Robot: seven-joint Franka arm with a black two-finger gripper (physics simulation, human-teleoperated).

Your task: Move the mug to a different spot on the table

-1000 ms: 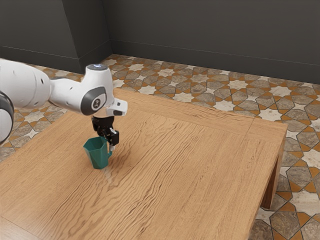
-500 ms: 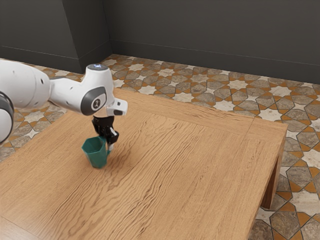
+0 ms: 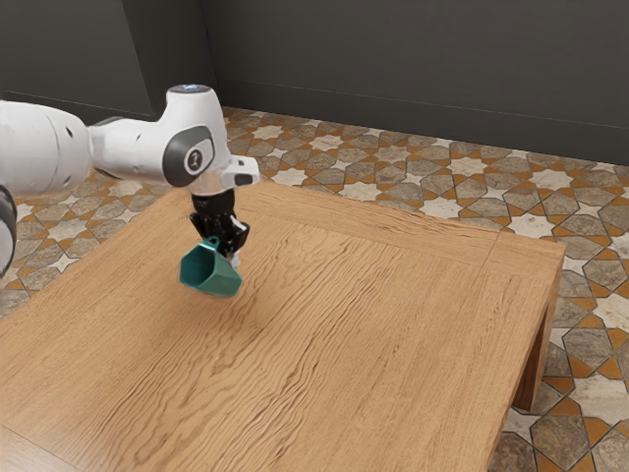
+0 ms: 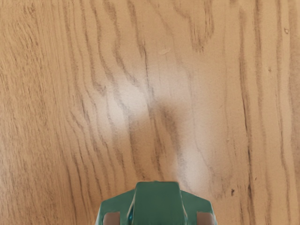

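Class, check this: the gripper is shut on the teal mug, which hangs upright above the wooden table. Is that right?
Not quite. The mug is not upright: it hangs clearly tilted, as the exterior view shows. The rest holds: the gripper is shut on it, and it hangs above the wooden table.

The mug (image 3: 209, 271) (image 4: 157, 206) is dark green. It hangs in the air over the table (image 3: 393, 324), tipped to one side. The gripper (image 3: 223, 250) holds it.
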